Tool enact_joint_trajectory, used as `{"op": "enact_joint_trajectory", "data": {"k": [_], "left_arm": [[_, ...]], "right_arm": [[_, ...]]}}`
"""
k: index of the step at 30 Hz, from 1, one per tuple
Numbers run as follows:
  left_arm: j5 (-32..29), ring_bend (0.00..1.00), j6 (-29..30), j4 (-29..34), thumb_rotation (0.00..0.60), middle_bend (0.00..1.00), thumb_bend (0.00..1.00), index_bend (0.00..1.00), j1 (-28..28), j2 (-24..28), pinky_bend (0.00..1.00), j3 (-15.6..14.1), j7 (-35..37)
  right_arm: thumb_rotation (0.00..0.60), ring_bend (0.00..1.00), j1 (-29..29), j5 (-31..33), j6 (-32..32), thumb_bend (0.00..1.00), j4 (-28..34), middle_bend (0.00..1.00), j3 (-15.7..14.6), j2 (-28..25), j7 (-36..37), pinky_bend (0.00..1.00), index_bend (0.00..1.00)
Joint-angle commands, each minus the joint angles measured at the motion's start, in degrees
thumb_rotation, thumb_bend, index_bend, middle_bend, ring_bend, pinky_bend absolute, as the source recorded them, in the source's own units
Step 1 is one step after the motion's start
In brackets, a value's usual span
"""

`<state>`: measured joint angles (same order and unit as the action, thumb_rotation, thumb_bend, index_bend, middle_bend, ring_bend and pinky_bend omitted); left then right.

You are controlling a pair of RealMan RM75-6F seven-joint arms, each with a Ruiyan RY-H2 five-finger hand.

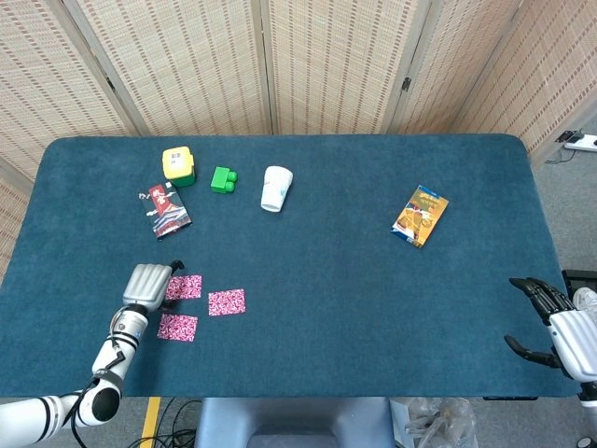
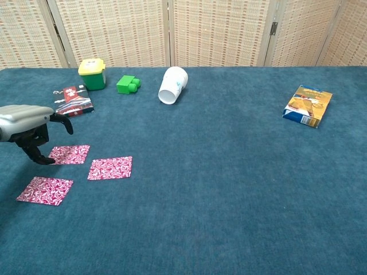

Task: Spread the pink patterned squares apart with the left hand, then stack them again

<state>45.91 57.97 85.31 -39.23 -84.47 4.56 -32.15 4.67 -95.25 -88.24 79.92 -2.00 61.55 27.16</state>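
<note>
Squares [image 2: 109, 168] — three, lying apart on the cloth; spreading judged done, restacking in hand. Left hand [image 2: 27, 130] — fingers curled down, empty, at the far square's [image 2: 69, 154] edge; next, slide it onto a neighbour.

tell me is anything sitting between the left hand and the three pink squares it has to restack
Nothing visible does. The left hand hangs right at the far-left pink square, with the middle square and near square lying apart on bare blue table. The red packet sits behind, out of the way.
</note>
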Motion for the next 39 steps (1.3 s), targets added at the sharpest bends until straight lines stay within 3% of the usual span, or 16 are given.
{"op": "enact_joint_trajectory", "data": {"k": [1,18,39], "left_arm": [[-1.34,0.97,-0.59,-1.04,0.6,0.99,0.25,0.3,-0.41,-0.85,1.0,0.48,-0.58],[-5.6,0.97,-2.01,-2.47,0.6,0.99,0.25,0.31,-1.26,-2.27,1.0,0.89,-2.46],[-6.22,0.97,-2.41,-2.94,0.6,0.99,0.29,0.34,-1.86,-3.17,1.0,0.87,-2.53]], "right_arm": [[0.6,0.12,0.01,0.02,0.07,0.28,-0.08,0.19,-0.01,0.06,0.07,0.16,0.11],[0.6,0.12,-0.17,0.24,0.04,0.28,-0.4,0.19,-0.02,0.14,0.3,0.16,0.11],[0.6,0.12,-0.41,0.44,-0.05,0.28,-0.71,0.19,0.02,0.17,0.58,0.16,0.11]]}}
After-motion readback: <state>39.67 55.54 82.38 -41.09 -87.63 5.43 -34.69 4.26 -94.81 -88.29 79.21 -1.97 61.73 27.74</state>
